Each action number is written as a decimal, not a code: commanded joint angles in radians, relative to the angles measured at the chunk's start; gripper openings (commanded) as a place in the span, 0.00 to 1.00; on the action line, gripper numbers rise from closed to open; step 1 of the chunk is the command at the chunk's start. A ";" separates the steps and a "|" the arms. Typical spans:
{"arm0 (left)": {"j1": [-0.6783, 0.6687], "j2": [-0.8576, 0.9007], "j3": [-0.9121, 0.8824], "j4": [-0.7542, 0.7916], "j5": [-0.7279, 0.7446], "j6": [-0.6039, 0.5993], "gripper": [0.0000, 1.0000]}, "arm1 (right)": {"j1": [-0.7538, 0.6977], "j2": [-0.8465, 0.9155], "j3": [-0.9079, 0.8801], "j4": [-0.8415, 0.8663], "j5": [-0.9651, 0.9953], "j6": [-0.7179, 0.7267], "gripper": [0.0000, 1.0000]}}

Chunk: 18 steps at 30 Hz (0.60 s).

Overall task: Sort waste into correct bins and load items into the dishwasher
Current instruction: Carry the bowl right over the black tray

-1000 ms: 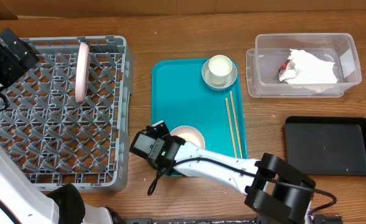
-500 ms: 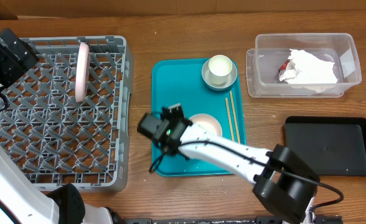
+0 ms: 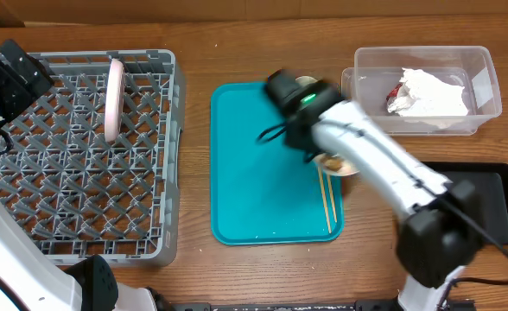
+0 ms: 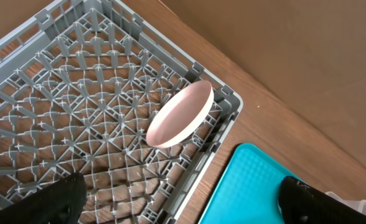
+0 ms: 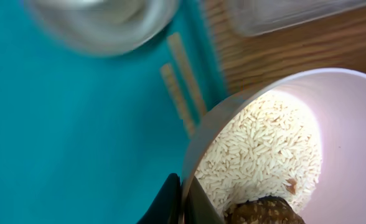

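Right end effector [image 5: 182, 200] pinches rim of small pinkish-white round bowl [image 5: 348, 162], directly ahead of fingertips. Inside: loose white rice grains [image 5: 258, 149], brown food scrap [image 5: 267, 210]. Bowl looks rigid, glossy, likely slippery, so keep level. Left end effector [image 4: 183, 205] wide open, empty.

Pinkish bowl [image 5: 348, 118] holds white rice [image 5: 264, 152] (1 brown scrap [image 5: 267, 211]); teal tray [image 3: 254, 173], grey lattice rack [image 3: 64, 190].

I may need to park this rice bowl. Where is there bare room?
The teal tray is bare from the chopsticks toward the dish rack. The black tray shows nothing on its visible part. The wood strip between rack and tray is free but narrow. Crowded: the clear tub, holding crumpled paper and a red wrapper.
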 commanded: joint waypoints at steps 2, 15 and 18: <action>0.004 0.004 -0.005 0.002 0.011 -0.017 1.00 | -0.187 -0.095 0.031 -0.057 -0.106 0.016 0.04; 0.004 0.004 -0.005 0.002 0.010 -0.017 1.00 | -0.796 -0.149 0.027 -0.099 -0.524 -0.314 0.04; 0.004 0.004 -0.005 0.002 0.010 -0.017 1.00 | -0.929 -0.149 0.027 -0.105 -0.654 -0.394 0.04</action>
